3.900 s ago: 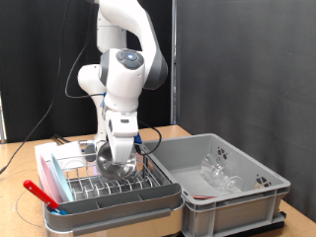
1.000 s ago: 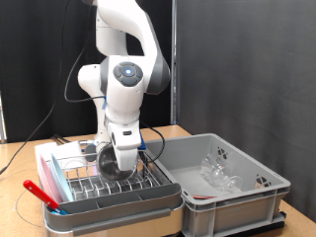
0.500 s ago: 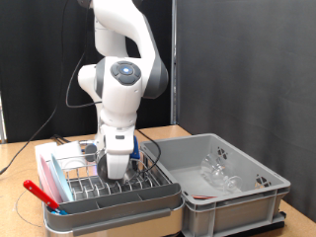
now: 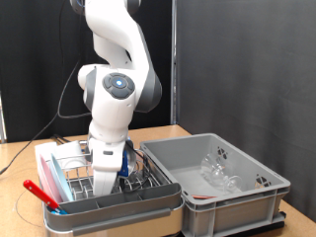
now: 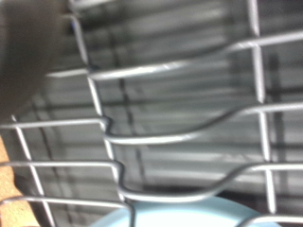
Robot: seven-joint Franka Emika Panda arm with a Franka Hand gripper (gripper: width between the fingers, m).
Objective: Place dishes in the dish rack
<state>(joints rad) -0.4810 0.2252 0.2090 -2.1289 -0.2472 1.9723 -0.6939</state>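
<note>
Now the gripper (image 4: 107,180) has dropped lower into the dish rack (image 4: 148,185). A blue plate (image 5: 180,214) stands upright to one side. Whether the gripper is open or closed, I cannot tell.

A black curtain (image 4: 247,59) hangs in loose vertical folds across the whole back of the scene, dark and unlit. A thin pale vertical strip (image 4: 176,59) runs down it near the middle of the exterior view. Below is a light wooden tabletop (image 4: 25,158); its bare surface shows at the exterior view's left edge and in a small patch at the far edge, against the curtain. Dark cables (image 4: 39,133) trail down from the curtain side onto the tabletop at the left. Light is even and falls from the front.
</note>
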